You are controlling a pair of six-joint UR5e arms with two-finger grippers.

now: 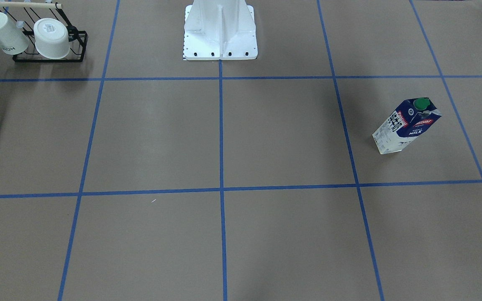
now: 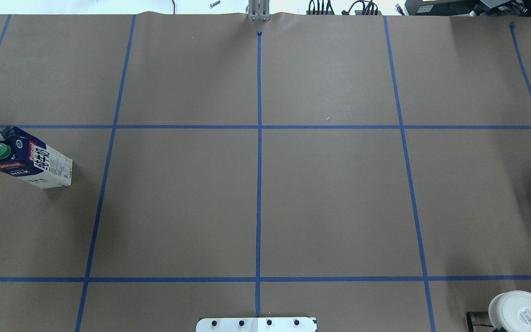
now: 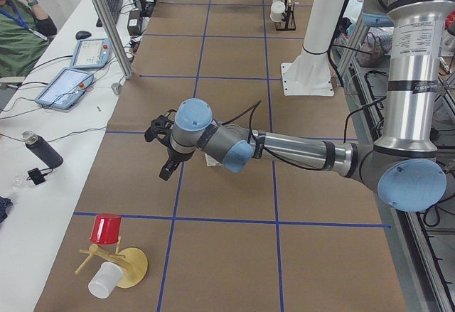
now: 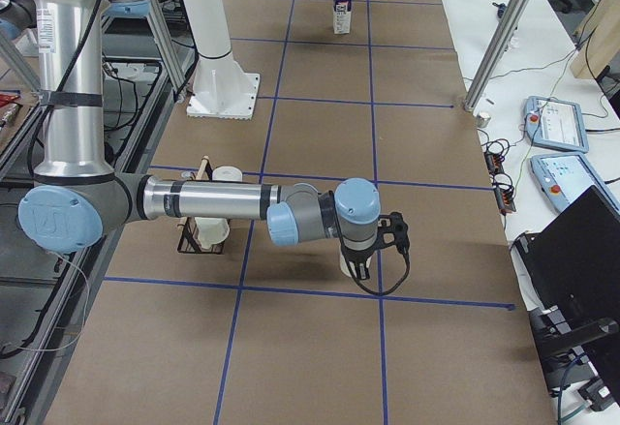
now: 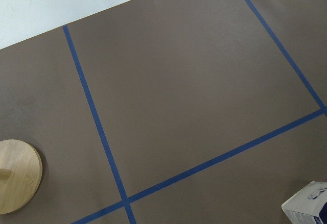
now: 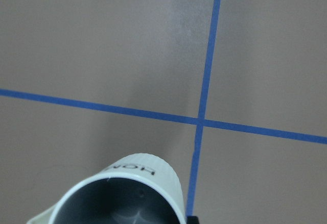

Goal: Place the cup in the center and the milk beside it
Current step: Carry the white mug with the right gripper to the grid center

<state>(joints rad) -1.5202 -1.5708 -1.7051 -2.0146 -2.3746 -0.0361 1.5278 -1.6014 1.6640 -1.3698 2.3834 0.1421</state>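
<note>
The milk [image 2: 26, 160] stands upright in a left-hand square of the overhead view, and also shows in the front view [image 1: 408, 125]. Its corner shows in the left wrist view [image 5: 309, 207]. The cup [image 6: 122, 198], white with a grey inside, is held above the table, close under the right wrist camera, near a tape crossing. In the right side view my right gripper [image 4: 360, 268] holds the cup [image 4: 346, 266], its fingers closed on it. My left gripper [image 3: 166, 172] hovers above the paper near the milk; I cannot tell whether it is open or shut. The center squares [image 2: 330, 198] are bare.
A black wire rack [image 1: 78, 52] holds a tall white mug [image 1: 2, 33] and a handleless white cup [image 1: 52, 38] near the robot base [image 1: 220, 33]. A wooden stand [image 3: 124, 266] with a red cup [image 3: 106, 228] stands at the left end. Operator desks line the far edge.
</note>
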